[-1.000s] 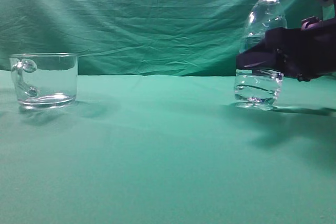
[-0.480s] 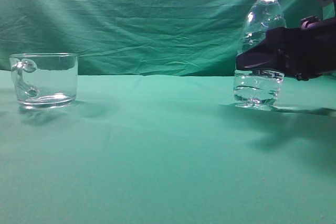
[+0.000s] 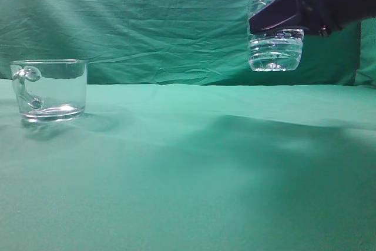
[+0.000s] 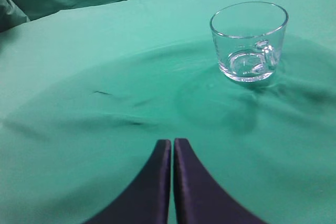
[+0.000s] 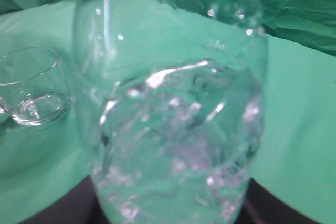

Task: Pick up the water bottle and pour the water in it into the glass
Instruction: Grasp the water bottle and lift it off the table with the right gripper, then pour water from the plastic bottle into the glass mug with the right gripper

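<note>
One glass (image 3: 50, 90) stands upright at the far left of the green-draped bench (image 3: 176, 168) in the exterior view, its looped handle (image 3: 26, 86) turned to the left and its thick base resting on the cloth. From the left wrist view the same glass (image 4: 249, 40) sits ahead and to the right of the left hand (image 4: 172, 153), whose two dark fingers (image 4: 152, 187) lie pressed together with nothing between them, well above the cloth and well apart from the glass. Wrinkles run across the bench between them. At the upper right of the exterior view the water bottle (image 3: 273, 42) hangs clear of the bench, roughly upright, its neck cut off by the top edge. The right hand (image 3: 294, 13) is clamped across the bottle's body above the ribbed lower part. Water (image 3: 275, 57) shows in the bottom of the bottle. In the right wrist view the water bottle (image 5: 173, 103) fills most of the picture, with water (image 5: 178, 171) glinting in its lower half and the glass (image 5: 31, 85) small at the left edge, well apart from it.
</note>
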Tool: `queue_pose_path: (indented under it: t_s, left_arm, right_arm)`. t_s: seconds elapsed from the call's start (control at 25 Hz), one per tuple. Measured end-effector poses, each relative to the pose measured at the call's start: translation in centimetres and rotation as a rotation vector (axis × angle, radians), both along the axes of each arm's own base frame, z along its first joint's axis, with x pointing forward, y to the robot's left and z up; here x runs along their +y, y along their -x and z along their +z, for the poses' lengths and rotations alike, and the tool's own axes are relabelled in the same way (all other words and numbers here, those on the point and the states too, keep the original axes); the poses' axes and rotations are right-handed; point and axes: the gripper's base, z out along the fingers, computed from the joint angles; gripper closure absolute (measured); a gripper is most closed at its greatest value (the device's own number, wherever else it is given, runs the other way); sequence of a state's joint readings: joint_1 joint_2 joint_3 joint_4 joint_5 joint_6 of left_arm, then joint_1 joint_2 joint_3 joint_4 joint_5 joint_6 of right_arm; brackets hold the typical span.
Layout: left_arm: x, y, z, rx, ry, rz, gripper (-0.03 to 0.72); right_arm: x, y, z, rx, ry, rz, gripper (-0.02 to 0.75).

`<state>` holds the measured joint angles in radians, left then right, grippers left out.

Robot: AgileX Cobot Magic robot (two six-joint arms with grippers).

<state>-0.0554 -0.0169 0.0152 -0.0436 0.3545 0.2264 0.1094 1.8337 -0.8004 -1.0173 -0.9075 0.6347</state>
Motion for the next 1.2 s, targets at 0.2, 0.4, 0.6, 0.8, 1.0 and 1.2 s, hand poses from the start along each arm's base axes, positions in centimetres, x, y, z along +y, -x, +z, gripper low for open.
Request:
queue_pose_path:
  t_s: [0.2,0.4,0.6,0.8,1.0,1.2]
  left_arm:
    - [0.0,0.0,0.0,0.0,0.0,0.0,0.688]
    - [0.0,0.0,0.0,0.0,0.0,0.0,0.688]
    - [0.0,0.0,0.0,0.0,0.0,0.0,0.688]
    - [0.0,0.0,0.0,0.0,0.0,0.0,0.688]
    - [0.0,0.0,0.0,0.0,0.0,0.0,0.688]
    - [0.0,0.0,0.0,0.0,0.0,0.0,0.688]
  right_arm:
    - [3.9,-1.2,2.1,-0.016,0.129,0.049,0.405]
    - [8.5,-1.9,3.8,-0.047,0.295,0.013,0.405]
    - [12.9,-2.5,5.1,-0.147,0.371,0.076,0.405]
    - [15.9,-3.8,4.9,-0.202,0.429,0.097,0.405]
    - [17.6,-5.5,3.7,-0.224,0.474,0.088,0.405]
    - [18.5,-6.9,2.3,-0.267,0.532,0.118,0.405]
